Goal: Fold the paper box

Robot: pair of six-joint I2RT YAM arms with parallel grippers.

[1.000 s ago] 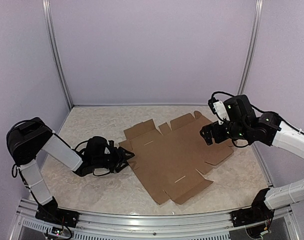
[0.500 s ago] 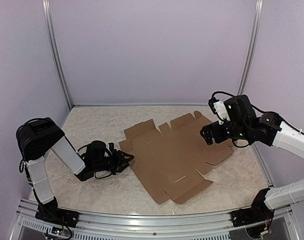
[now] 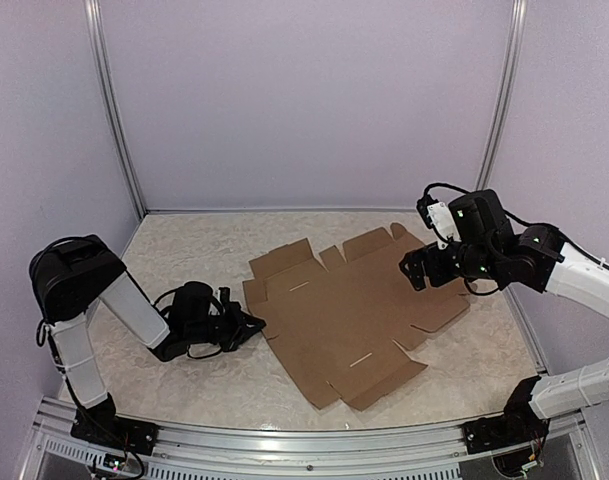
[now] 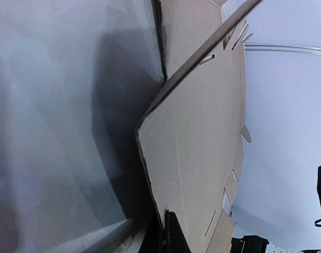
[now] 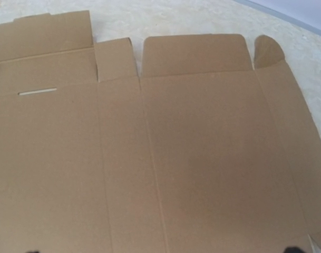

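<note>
Paper box (image 3: 349,320) lies unfolded as a flat sheet in the middle of the surface (image 3: 184,250), flaps and slits facing up.

Left gripper (image 3: 249,325) is low and side-on at the sheet's left edge. Its jaws look narrow and closed on that edge. In the wrist view the cardboard runs down into the dark finger (image 4: 172,237), and the edge stands tilted off the surface with shadow beneath it. Probable reason: a side panel has to be raised along its crease, and coming in from the edge gets a jaw underneath.

Right gripper (image 3: 416,275) hangs over the sheet's right part, jaws wide and holding nothing. Probably just waiting there.

Folding has barely started; no wall is upright yet.
</note>
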